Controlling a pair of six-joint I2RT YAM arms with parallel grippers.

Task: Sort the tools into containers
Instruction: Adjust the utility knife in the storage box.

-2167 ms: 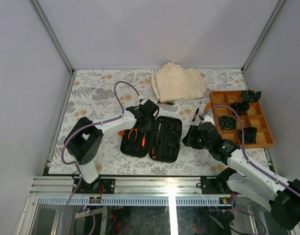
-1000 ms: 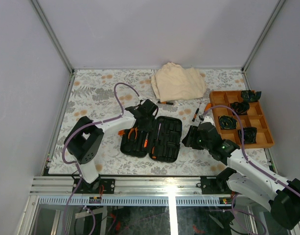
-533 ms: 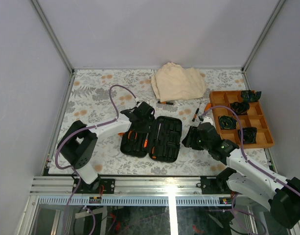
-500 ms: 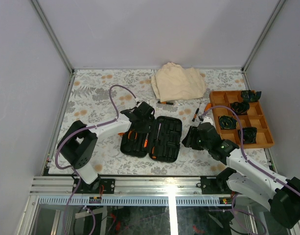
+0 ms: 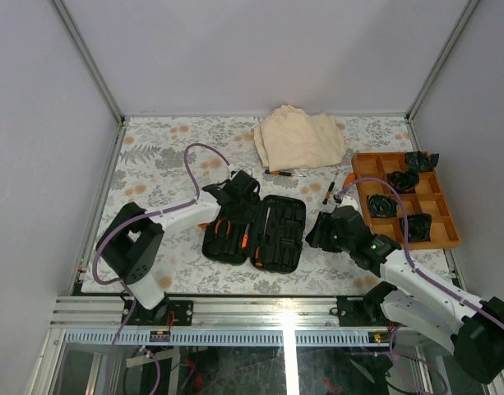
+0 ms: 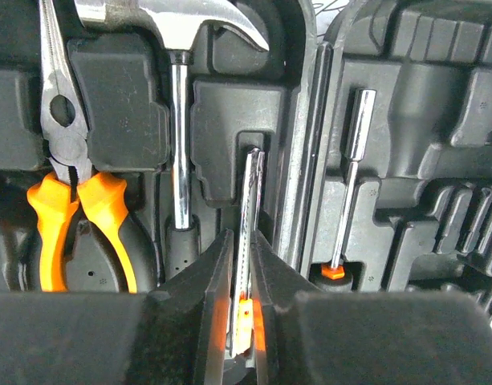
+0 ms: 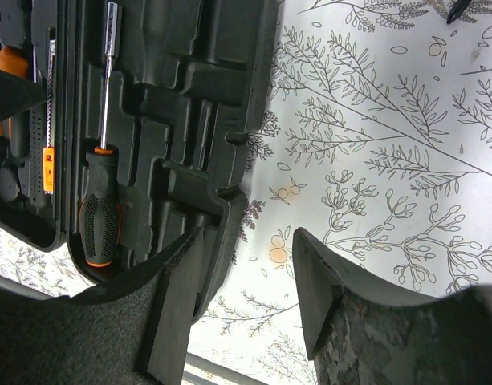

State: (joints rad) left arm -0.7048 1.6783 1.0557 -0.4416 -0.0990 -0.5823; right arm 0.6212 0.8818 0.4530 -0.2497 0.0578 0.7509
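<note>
Left wrist view: left gripper (image 6: 239, 241) is nearly shut, pinching the thin toothed blade (image 6: 250, 188) in its slot at 6 o'clock in the case (image 6: 406, 104). Best to keep that pinch square along the slot so the blade seats flat, clear of the hammer (image 6: 180, 120) at 11 o'clock. Right gripper (image 7: 250, 233) hangs half open and empty. Against two seconds back, the left arm has swung toward 9 o'clock.

My left gripper (image 6: 241, 241) sits in a tight channel of the case (image 6: 406, 80). The hammer shaft (image 6: 180, 144) is just to its left, the hinge ridge (image 6: 298, 160) just to its right, and the pliers (image 6: 69, 160) farther left. My right gripper (image 7: 252, 233) hangs over the case's right rim, and the bare mat (image 7: 374, 120) lies open to its right. The cloth (image 5: 299, 138) and tray (image 5: 441, 202) bound the far mat.
</note>
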